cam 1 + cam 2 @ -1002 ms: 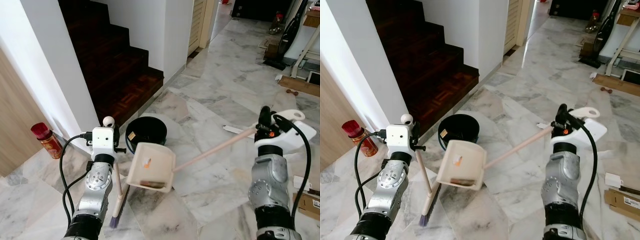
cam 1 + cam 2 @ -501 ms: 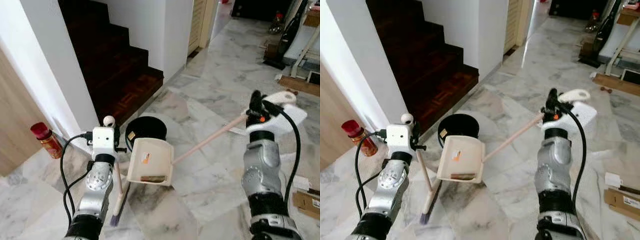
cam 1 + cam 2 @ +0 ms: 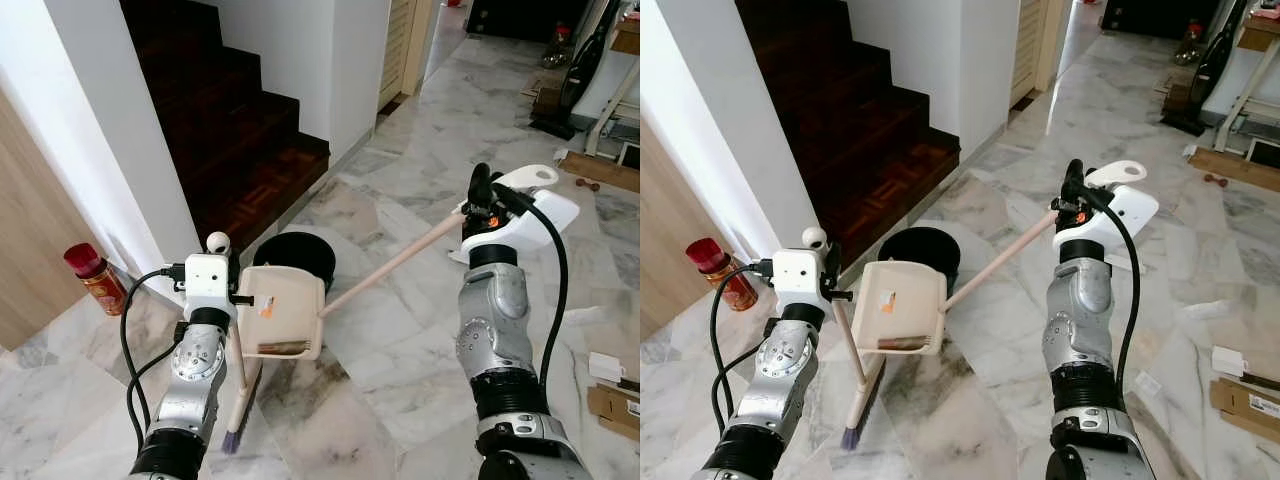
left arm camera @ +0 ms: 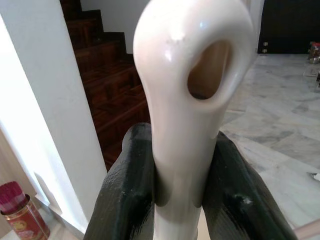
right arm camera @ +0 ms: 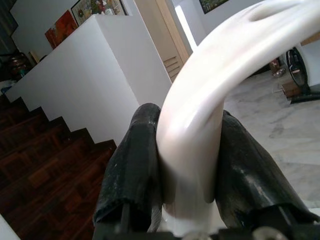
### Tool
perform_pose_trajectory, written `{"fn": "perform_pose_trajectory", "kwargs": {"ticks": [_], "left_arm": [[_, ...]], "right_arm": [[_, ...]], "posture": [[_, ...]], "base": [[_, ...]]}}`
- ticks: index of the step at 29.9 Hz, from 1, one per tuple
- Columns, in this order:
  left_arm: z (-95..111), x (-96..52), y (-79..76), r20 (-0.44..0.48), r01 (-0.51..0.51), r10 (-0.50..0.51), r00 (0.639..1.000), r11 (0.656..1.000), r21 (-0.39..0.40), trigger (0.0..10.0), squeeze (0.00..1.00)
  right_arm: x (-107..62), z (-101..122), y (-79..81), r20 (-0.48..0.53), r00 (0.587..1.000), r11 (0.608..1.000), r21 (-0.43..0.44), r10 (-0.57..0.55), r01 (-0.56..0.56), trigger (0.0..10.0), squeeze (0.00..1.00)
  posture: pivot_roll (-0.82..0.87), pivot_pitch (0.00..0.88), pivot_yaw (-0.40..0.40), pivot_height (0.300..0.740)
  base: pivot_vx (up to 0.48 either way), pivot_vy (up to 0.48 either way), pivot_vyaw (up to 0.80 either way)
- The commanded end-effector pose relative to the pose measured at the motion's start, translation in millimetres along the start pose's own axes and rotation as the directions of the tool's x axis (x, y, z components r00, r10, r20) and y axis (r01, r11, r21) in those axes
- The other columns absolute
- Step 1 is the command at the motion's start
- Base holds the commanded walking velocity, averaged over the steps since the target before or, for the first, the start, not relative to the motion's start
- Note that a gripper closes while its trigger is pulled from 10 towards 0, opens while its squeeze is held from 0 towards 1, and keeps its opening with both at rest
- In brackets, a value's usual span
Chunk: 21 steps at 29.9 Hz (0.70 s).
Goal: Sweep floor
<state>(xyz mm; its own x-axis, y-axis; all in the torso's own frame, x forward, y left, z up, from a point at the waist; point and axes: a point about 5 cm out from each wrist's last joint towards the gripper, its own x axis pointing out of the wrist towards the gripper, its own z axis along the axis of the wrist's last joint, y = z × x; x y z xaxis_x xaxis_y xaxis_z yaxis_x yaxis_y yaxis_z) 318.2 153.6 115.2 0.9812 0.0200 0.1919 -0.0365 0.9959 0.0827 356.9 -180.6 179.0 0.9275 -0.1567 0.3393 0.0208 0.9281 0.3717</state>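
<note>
My left gripper [image 4: 177, 192] is shut on the looped top of a cream broom handle [image 4: 190, 75]. The broom [image 3: 237, 385] stands nearly upright with its bristles [image 3: 231, 439] on the marble floor. My right gripper [image 5: 187, 185] is shut on the curved end of the dustpan's long handle [image 3: 390, 264], raised at mid-right [image 3: 478, 192]. The cream dustpan [image 3: 285, 300] hangs tilted beside the broom, with brown debris [image 3: 282, 348] along its lower lip. Just behind the pan stands a round black bin [image 3: 300, 253], partly hidden by it.
Dark wooden stairs [image 3: 240, 130] rise at the back left between white walls. A red canister [image 3: 93, 280] stands by the left wall. Cardboard [image 3: 612, 398] lies at the right edge, and clutter [image 3: 575, 70] sits far right. Marble floor [image 3: 400, 340] stretches ahead.
My right arm has swung left and forward, carrying the dustpan toward the black bin and closer to the broom. The left arm and broom have stayed put.
</note>
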Motion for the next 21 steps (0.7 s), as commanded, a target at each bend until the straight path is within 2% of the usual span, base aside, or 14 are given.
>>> {"fn": "perform_pose_trajectory", "kwargs": {"ticks": [1, 9, 14, 16, 21], "left_arm": [[11.1, 7.1, 1.5, 0.047, -0.001, 0.002, 0.999, 1.000, -0.004, 10.0, 0.00], [10.5, 6.1, 2.3, 0.046, -0.010, 0.010, 0.999, 1.000, 0.000, 10.0, 0.00], [10.2, 6.0, 2.7, 0.044, -0.012, 0.012, 0.999, 1.000, 0.002, 10.0, 0.00], [9.8, 5.7, 3.1, 0.043, -0.013, 0.013, 0.999, 1.000, 0.004, 10.0, 0.00], [9.6, 5.5, 3.4, 0.043, -0.012, 0.012, 0.999, 1.000, 0.006, 10.0, 0.00]], "right_arm": [[9.4, 16.0, 7.0, 0.081, 0.997, 1.000, 0.021, 0.006, -0.008, 10.0, 0.00], [8.1, 14.3, 6.6, 0.078, 0.997, 1.000, -0.008, 0.007, -0.006, 10.0, 0.00], [8.5, 13.1, 7.1, 0.074, 0.997, 1.000, -0.017, 0.005, -0.004, 10.0, 0.00], [8.5, 11.8, 6.8, 0.067, 0.998, 1.000, 0.009, -0.002, 0.002, 10.0, 0.00], [8.3, 12.2, 7.6, 0.073, 0.997, 1.000, 0.006, 0.004, -0.005, 10.0, 0.00]], "posture": [[0.08, 0.000, 0.011, 0.740], [0.08, 0.000, 0.008, 0.740], [0.08, 0.000, 0.008, 0.740], [0.09, 0.000, 0.008, 0.740], [0.09, 0.000, 0.009, 0.740]], "base": [[0.000, 0.000, 0.00], [0.000, 0.000, 0.00], [0.000, 0.000, 0.66], [0.000, 0.000, 0.00], [0.000, 0.000, 0.00]]}}
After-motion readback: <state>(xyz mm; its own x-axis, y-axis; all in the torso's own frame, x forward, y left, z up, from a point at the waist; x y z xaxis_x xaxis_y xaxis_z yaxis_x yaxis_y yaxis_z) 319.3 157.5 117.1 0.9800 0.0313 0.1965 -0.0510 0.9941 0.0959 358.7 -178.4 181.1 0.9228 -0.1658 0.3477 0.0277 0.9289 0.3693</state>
